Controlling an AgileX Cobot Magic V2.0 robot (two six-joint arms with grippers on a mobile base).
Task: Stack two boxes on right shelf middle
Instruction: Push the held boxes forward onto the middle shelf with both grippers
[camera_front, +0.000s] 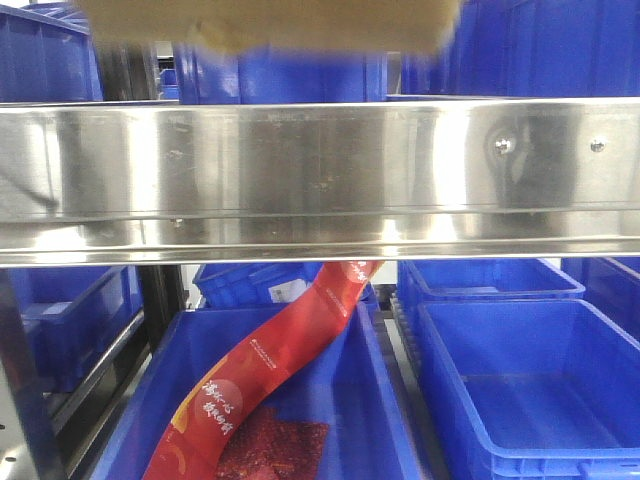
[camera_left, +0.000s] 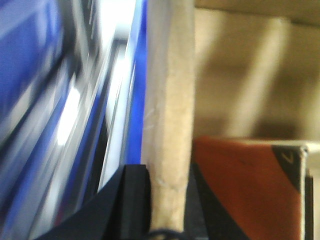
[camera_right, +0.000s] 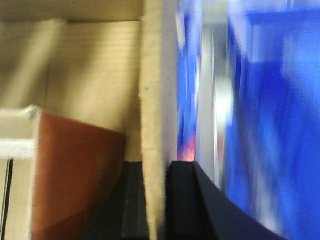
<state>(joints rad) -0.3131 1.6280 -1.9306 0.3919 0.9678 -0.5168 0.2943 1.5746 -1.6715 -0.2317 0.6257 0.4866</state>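
A brown cardboard box (camera_front: 270, 22) shows blurred at the top of the front view, above the shiny steel shelf lip (camera_front: 320, 180) with two rivets at its right. My left gripper (camera_left: 167, 200) is shut on the box's left wall (camera_left: 170, 115). My right gripper (camera_right: 157, 200) is shut on the box's right wall (camera_right: 152, 100). Both wrist views look into the open box, where a reddish-brown item (camera_left: 245, 190) lies; it also shows in the right wrist view (camera_right: 75, 180). A second box is not in view. Neither gripper shows in the front view.
Blue plastic bins (camera_front: 520, 390) stand below the shelf and behind it. A red snack bag (camera_front: 270, 370) hangs down into the lower left bin. Perforated steel uprights (camera_front: 25, 390) stand at the left. Blurred blue bins fill the outer sides of both wrist views.
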